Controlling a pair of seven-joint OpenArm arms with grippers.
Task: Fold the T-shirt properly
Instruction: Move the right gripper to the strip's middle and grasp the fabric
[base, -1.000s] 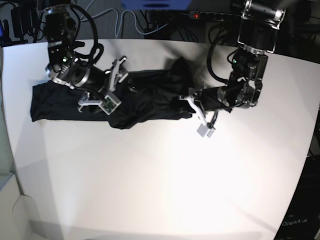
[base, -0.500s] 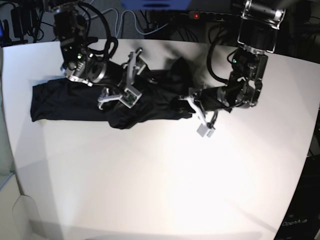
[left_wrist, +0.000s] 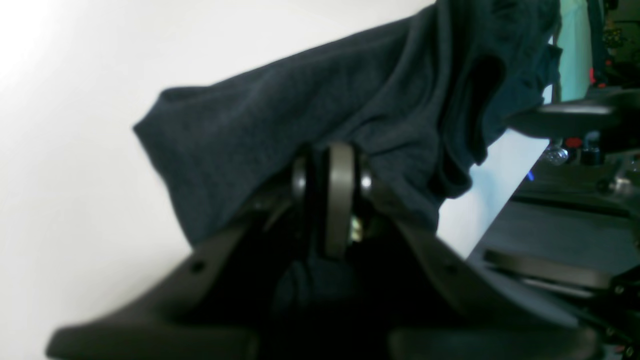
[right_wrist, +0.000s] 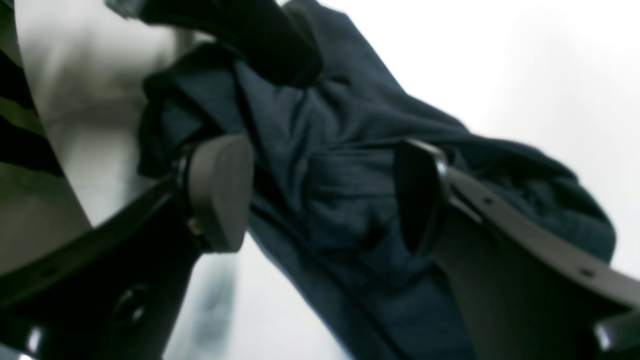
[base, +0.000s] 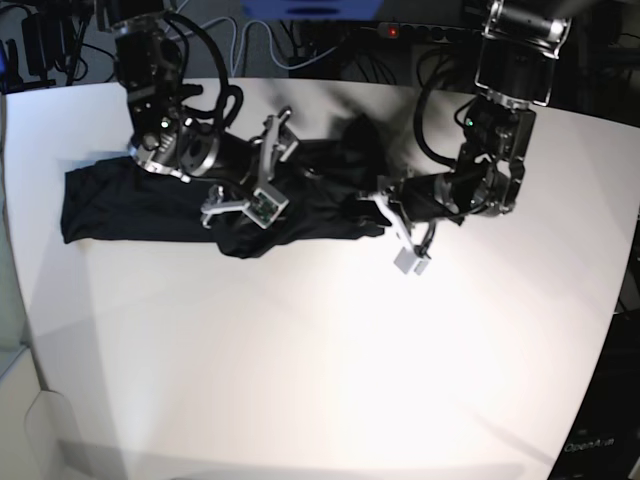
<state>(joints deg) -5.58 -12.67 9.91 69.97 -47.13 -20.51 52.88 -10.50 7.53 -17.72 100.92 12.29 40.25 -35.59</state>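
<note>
Where the white table (base: 330, 370) occupies most of the base view, the T-shirt (base: 130, 205) lies across its far half as a long, dark, rumpled band, reaching from the far-left area toward the centre, with a bunched peak near the middle. The right gripper (base: 252, 178) sits over the middle stretch of that band; in its wrist view its two fingers (right_wrist: 220, 192) stand wide apart with folds of the fabric (right_wrist: 340, 195) lying between and beneath them, and no grip on the cloth can be confirmed. The left gripper (base: 372, 208) meets the band's right end, low over the table. In its wrist view the jaws are pressed together on an edge of the shirt (left_wrist: 310, 125), the cloth draping up and away from the pinch point.
</note>
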